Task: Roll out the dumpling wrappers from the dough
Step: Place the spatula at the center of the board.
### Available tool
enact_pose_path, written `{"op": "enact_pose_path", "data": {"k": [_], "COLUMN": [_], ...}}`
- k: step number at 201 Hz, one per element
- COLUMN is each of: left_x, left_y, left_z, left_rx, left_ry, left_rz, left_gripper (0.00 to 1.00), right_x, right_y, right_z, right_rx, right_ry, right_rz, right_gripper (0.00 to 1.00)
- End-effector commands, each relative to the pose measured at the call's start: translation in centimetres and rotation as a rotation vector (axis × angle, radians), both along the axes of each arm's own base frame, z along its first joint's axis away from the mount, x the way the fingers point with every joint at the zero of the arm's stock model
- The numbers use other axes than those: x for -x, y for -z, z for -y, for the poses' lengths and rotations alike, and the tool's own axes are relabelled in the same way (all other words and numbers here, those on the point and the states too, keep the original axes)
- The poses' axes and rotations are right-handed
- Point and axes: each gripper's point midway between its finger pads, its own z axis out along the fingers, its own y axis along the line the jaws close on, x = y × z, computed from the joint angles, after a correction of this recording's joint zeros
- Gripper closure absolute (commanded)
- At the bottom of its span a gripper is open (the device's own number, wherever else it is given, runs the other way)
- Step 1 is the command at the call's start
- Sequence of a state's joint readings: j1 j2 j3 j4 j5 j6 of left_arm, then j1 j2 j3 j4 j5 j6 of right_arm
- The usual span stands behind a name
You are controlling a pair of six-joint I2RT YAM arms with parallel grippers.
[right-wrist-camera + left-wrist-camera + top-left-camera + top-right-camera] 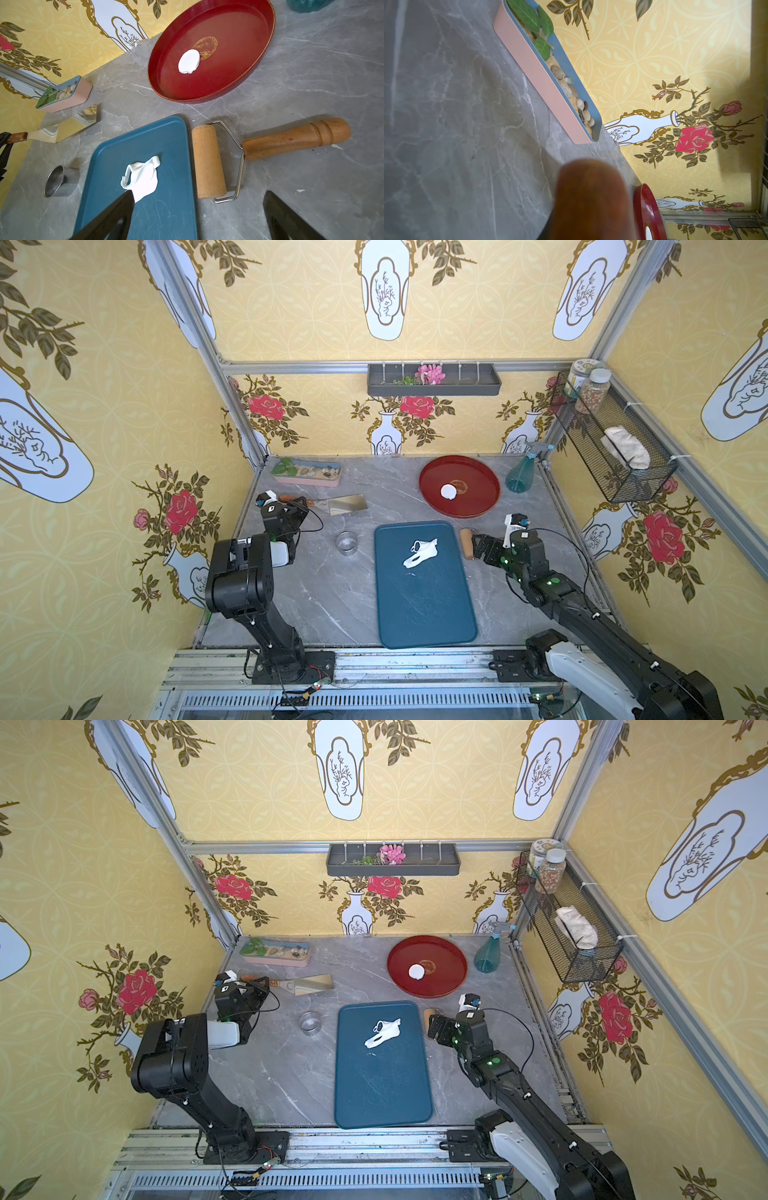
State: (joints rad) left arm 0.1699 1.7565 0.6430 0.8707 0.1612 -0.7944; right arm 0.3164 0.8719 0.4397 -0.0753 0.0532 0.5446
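One dumpling wrapper (448, 491) (416, 971) (189, 61), a small white disc, lies in the round red tray (478, 489) (228, 68). A ragged white dough scrap (420, 553) (143, 178) rests on the blue tray (424, 605) (166, 207). The wooden roller (467, 543) (207, 162) lies on the table beside the blue tray. My right gripper (478, 547) (198, 193) hovers close to it, open and empty. My left gripper (297, 506) (257, 986) is at the brown handle (591, 199) of the steel scraper (347, 504); its fingers are hidden.
A steel ring cup (347, 542) (60, 182) stands left of the blue tray. A pink planter tray (307, 473) with leaves and pebbles sits at the back left, a teal spray bottle (521, 477) at the back right. A wire basket (611, 439) hangs on the right wall.
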Motion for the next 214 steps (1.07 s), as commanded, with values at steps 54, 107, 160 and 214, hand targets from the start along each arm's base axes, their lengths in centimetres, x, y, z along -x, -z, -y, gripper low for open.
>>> {"op": "enact_pose_path", "data": {"k": [54, 107, 160, 214], "left_x": [0.6, 5.4, 10.4, 14.2], "left_y": [-0.1, -1.5, -6.9, -9.2], "left_z": [-0.3, -2.8, -1.8, -0.5], "left_rx": [0.005, -0.105, -0.197, -0.238], "left_ry": [-0.022, -0.177, -0.151, -0.102], "left_rz": [-0.045, -0.163, -0.046, -0.007], "left_gripper": [0.31, 0.00, 0.00, 0.00], "right_x": [-0.6, -0.7, -1.0, -1.5], "right_y": [-0.7, -0.8, -2.0, -2.8], "right_z": [-0.3, 0.4, 2.3, 2.8], "right_rx": [-0.007, 0.018, 0.102, 0.189], "right_ry": [-0.006, 0.020, 0.101, 0.098], "right_rz": [0.038, 0.039, 0.044, -0.003], "right_gripper": [0.03, 0.03, 0.03, 0.03]}}
